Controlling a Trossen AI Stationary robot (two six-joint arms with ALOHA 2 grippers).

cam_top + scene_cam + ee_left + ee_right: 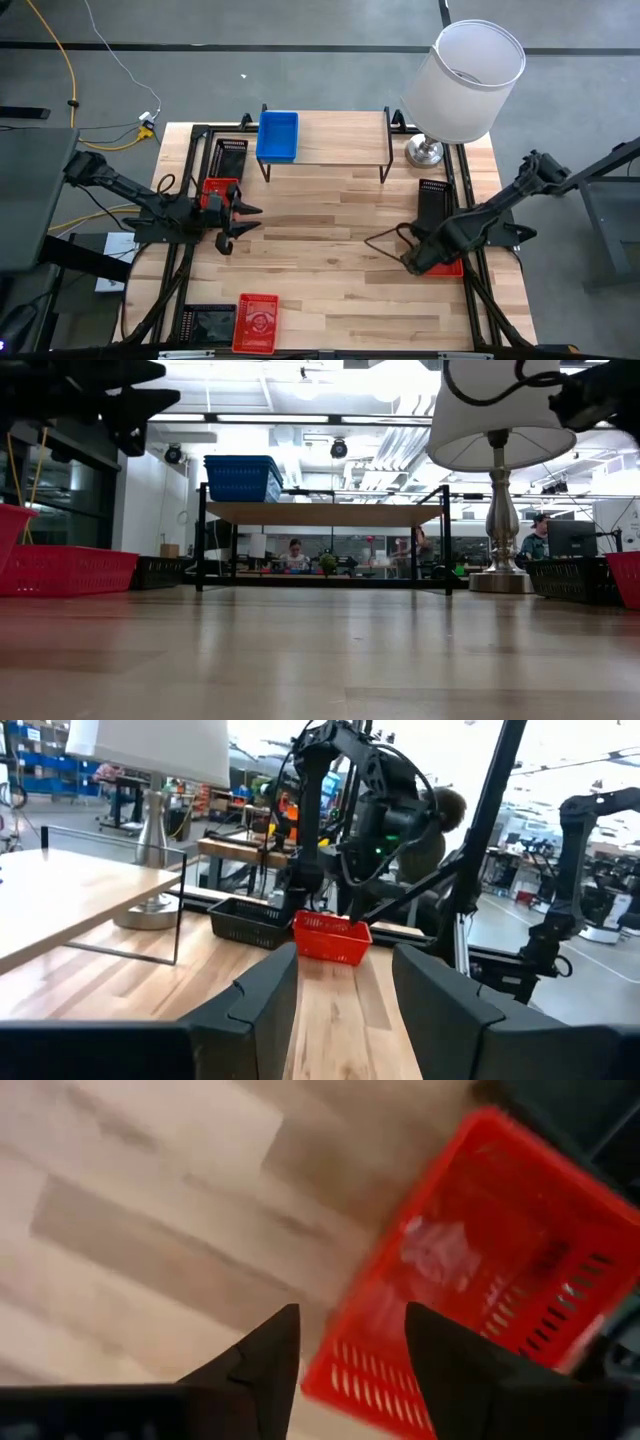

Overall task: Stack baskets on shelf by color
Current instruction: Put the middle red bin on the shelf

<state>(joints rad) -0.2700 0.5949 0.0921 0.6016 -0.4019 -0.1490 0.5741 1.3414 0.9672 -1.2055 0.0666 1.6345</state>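
Note:
A blue basket (pixel 277 137) (pixel 243 478) stands on the left end of the shelf (pixel 340 140), flat on its base. My left gripper (pixel 243 220) (pixel 345 982) is open above the table's left part, just beside a red basket (pixel 220 190) and a black basket (pixel 232 155). My right gripper (pixel 408 262) (pixel 345 1342) is open and points down, hovering over the near-left edge of another red basket (pixel 447 266) (pixel 480 1270) on the table's right side. A black basket (pixel 435 200) lies beyond that one. At the near edge lie a third red basket (pixel 256 322) and a black basket (pixel 210 322).
A table lamp (pixel 465 80) with a white shade stands at the far right corner beside the shelf's right end. Bare wood lies in the table's middle (pixel 330 240) and under the shelf. People sit in the room beyond the table (pixel 295 555).

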